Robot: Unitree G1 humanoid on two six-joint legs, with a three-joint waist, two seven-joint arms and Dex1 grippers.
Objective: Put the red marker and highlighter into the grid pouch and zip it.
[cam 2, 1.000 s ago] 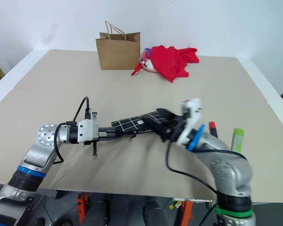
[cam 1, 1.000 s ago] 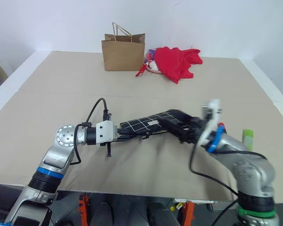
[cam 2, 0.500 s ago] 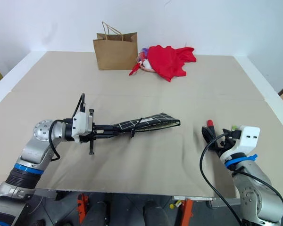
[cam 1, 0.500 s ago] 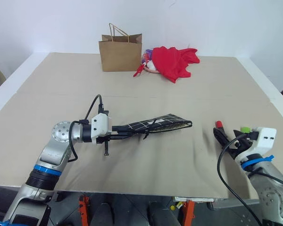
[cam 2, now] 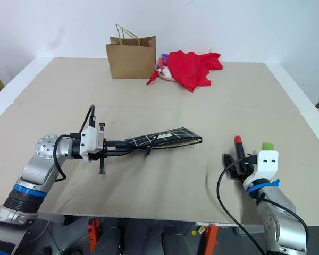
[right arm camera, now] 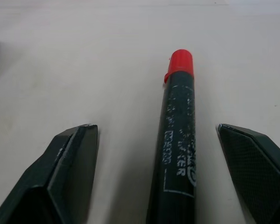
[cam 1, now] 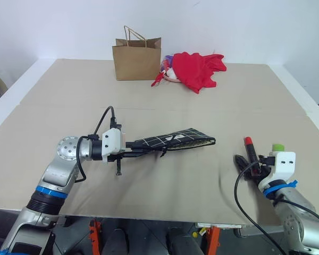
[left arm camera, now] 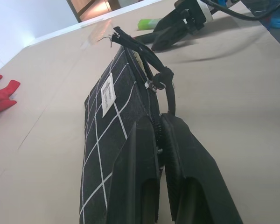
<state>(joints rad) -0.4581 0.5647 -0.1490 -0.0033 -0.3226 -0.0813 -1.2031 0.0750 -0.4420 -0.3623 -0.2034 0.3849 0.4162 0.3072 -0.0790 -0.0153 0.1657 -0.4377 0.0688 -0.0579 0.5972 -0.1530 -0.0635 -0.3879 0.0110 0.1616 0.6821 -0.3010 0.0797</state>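
Note:
My left gripper (cam 1: pixel 140 152) is shut on one end of the grid pouch (cam 1: pixel 176 139) and holds it flat just above the table, far end pointing right. In the left wrist view the fingers (left arm camera: pixel 144 154) pinch the pouch (left arm camera: pixel 107 121) at its zipper edge, by the white label. The red marker (right arm camera: pixel 179 130) lies on the table between the spread fingers of my open right gripper (right arm camera: pixel 158 135), red cap away from the wrist and touching neither finger. The same marker (cam 1: pixel 249 147) lies right of the pouch. The green highlighter (cam 1: pixel 277 146) peeks out behind the right wrist.
A brown paper bag (cam 1: pixel 137 59) stands at the back of the table, with a red cloth heap (cam 1: pixel 198 69) beside it on the right. The front edge of the table (cam 1: pixel 149 217) runs close under both arms.
My right gripper has left the pouch's far end and swung right and down to the marker, now straddling it. The left gripper still holds the pouch in the same place.

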